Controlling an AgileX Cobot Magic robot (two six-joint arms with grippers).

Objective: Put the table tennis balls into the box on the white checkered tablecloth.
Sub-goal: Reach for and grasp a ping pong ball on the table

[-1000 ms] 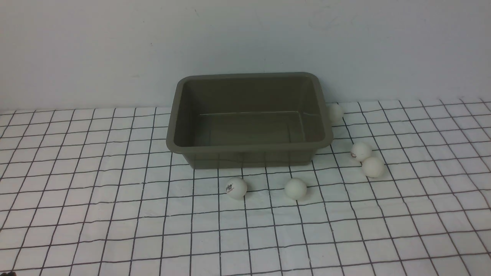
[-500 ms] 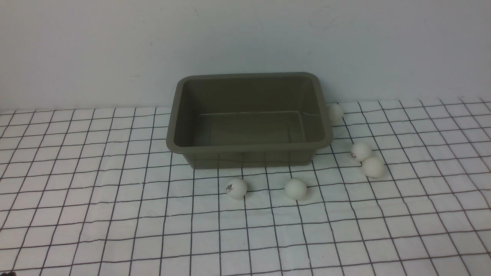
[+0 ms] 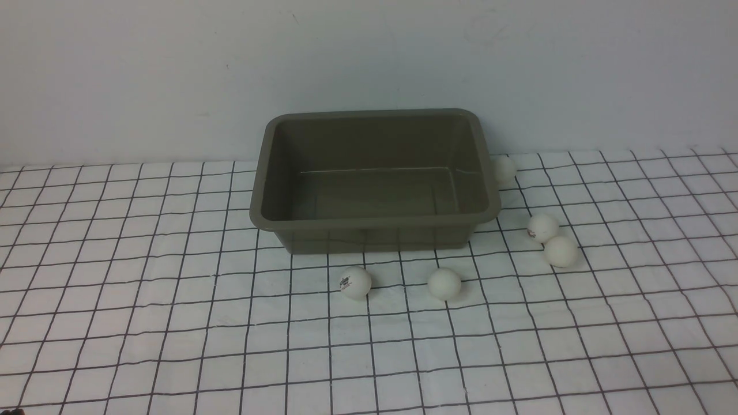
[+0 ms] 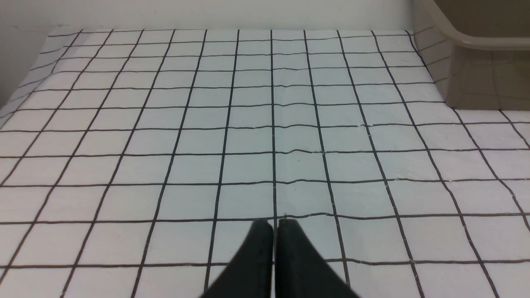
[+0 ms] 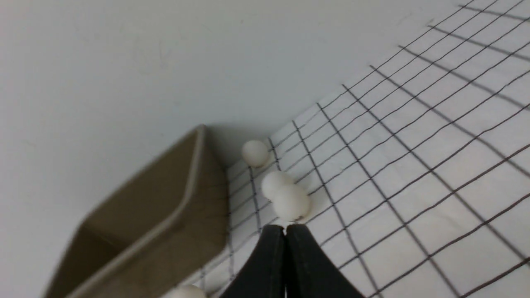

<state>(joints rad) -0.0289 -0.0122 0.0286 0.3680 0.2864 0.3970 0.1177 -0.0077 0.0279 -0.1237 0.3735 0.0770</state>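
Starting on the left: the left tool (image 4: 273,227) is fully closed with nothing in it. It hangs low over a bare stretch of the white checkered tablecloth (image 3: 144,276), well apart from any ball. My guess is it's just parked, since every ball sits in front of or to the right of the box.

The box (image 3: 375,222) sits mid-cloth close to the wall (image 3: 173,69), open side up and empty, so all five table tennis balls are out on the cloth. Going left to right:
- a logo ball (image 3: 355,282) and a plain ball (image 3: 444,283), near the box's front wall
- a far ball (image 3: 504,169), tucked just beside the box's right-hand rim toward the back
- a pair that look to be touching, with the second logo ball (image 3: 542,227) behind and the second plain ball (image 3: 560,251) in front

They look simply scattered, loose and free to roll, with nothing propping them.

The right tool (image 5: 285,230) is shut and empty too. In its wrist view the tips point right at that pair, so I'd bet those get picked first, though it'd have to open up before that.

Versus the frames from a moment back, I can't spot any difference. The balls are in the same spots, the box hasn't budged, and neither arm shows in the front view.
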